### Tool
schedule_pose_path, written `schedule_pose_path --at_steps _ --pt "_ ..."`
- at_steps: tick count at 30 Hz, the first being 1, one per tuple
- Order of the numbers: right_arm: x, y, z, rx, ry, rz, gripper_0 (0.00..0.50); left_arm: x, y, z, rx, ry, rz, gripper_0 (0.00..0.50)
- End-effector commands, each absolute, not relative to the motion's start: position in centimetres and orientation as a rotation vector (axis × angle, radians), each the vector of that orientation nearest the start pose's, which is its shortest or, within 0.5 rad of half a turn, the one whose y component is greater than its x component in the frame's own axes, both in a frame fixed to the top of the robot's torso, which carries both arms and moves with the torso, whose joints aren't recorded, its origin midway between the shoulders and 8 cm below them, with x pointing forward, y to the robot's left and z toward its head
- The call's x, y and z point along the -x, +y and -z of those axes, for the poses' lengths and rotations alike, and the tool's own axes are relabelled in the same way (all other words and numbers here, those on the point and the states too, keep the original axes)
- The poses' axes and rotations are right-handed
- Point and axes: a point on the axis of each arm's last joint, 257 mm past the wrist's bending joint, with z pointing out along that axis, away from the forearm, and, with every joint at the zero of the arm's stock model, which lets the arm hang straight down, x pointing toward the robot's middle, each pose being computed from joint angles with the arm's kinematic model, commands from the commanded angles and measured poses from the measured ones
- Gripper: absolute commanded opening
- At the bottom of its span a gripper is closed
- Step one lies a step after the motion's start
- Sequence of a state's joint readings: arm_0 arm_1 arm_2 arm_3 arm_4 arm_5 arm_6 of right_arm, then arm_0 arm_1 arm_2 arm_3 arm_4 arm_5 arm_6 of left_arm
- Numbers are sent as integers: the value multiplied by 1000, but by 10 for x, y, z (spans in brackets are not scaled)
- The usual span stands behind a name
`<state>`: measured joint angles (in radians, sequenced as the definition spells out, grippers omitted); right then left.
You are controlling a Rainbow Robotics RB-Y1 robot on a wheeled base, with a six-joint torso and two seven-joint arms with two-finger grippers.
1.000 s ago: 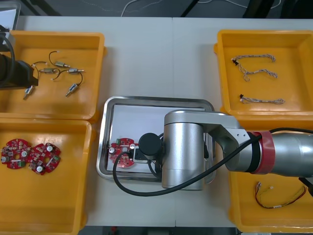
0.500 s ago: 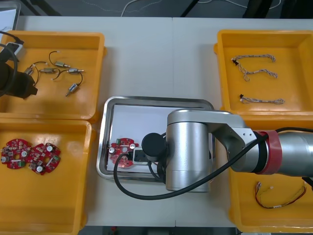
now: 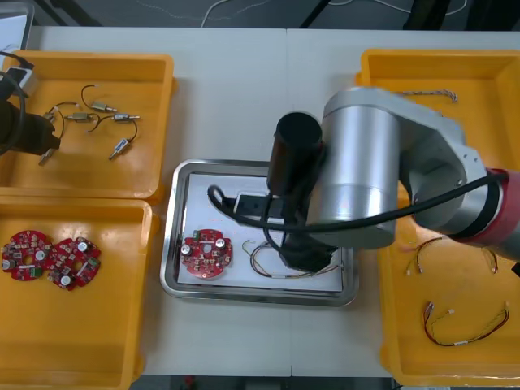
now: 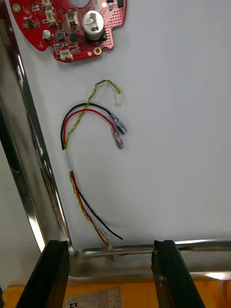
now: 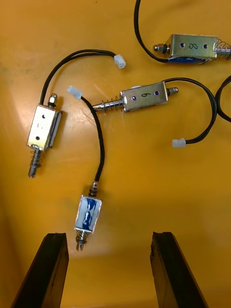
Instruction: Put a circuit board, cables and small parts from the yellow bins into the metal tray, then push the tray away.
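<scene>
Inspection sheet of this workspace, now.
Surface: light table, four yellow bins, metal tray in the middle.
Job's things: circuit board and red and yellow cable in the tray; small metal parts and two more circuit boards in the left bins.
Clutter: nothing seen.
Grippers: right gripper open over the tray's rim; left gripper open above the small metal parts.
Cables: two more red and yellow cables in the right near bin.
Surroundings: dark floor beyond the table's far edge.

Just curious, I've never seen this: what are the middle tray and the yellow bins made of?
The tray looks like polished metal: its rim mirrors light; its floor is matte white. The yellow bins look like moulded plastic: even colour, soft sheen, rounded rims.
</scene>
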<state>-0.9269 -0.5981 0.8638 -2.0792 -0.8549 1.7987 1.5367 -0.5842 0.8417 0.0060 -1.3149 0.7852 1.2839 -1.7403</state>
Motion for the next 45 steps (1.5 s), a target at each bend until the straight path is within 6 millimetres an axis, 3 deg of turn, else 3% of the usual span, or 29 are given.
schedule_pose_path --at_steps 1,8,14,30,33,40,43,45 --pt "-379 -79 168 1527 2316 192 500 -584 419 157 -417 2387 -156 500" --pt "-384 -117 138 1216 2473 182 500 -591 417 169 -448 2369 -191 500" --pt "-390 -141 125 934 2580 131 500 -592 424 172 -449 2370 -208 500" --pt "-407 -222 110 216 2689 78 500 -598 439 185 -438 2375 -256 489" --pt "-411 -240 107 109 2676 85 500 -600 440 187 -433 2371 -257 463" --pt "-415 -282 107 -64 2662 96 500 -601 440 192 -428 2374 -265 458" --pt "-418 -297 105 -112 2660 107 500 -602 439 195 -434 2375 -269 416" --pt "-422 -308 104 -147 2658 130 500 -602 437 197 -442 2377 -273 308"
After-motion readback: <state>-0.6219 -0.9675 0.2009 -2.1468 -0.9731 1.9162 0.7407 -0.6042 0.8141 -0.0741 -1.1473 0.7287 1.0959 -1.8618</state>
